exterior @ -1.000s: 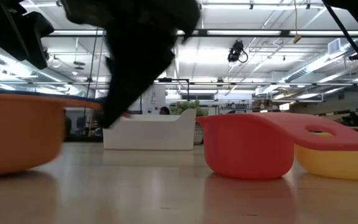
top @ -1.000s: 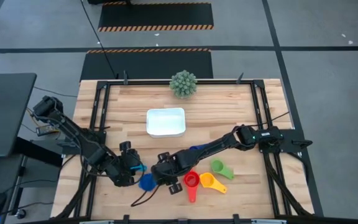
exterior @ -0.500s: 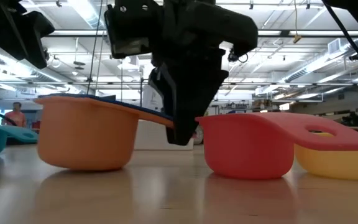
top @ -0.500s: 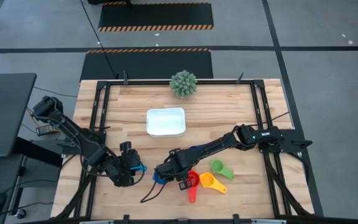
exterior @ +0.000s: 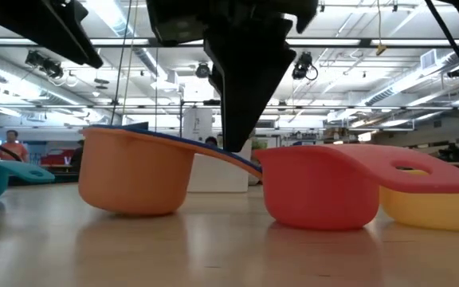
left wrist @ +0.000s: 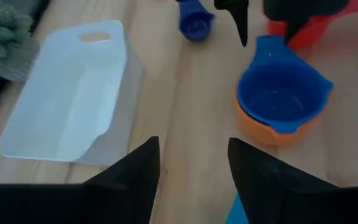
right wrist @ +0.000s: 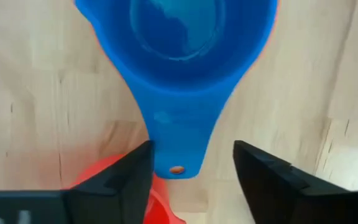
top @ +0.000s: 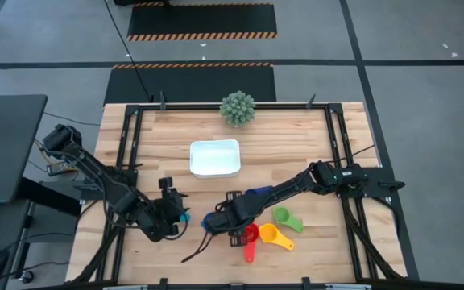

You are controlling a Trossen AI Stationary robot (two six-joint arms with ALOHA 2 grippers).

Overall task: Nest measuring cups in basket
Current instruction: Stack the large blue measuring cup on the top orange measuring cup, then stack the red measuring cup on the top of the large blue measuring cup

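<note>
Here the right gripper (right wrist: pixel 191 171) is hovering with fingers spread astride the dark blue cup's (right wrist: pixel 179 37) handle, which is pointing to the right between them; the cup is sitting nested in the orange cup (left wrist: pixel 263 127), well short of the basket (top: pixel 214 158).

Nested cups (left wrist: pixel 278 106) just beside another cup (exterior: pixel 319 187), basket (top: pixel 214 158) well behind.

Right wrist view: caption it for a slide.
Open right gripper straddles the handle of the blue cup nested in an orange cup.
</note>
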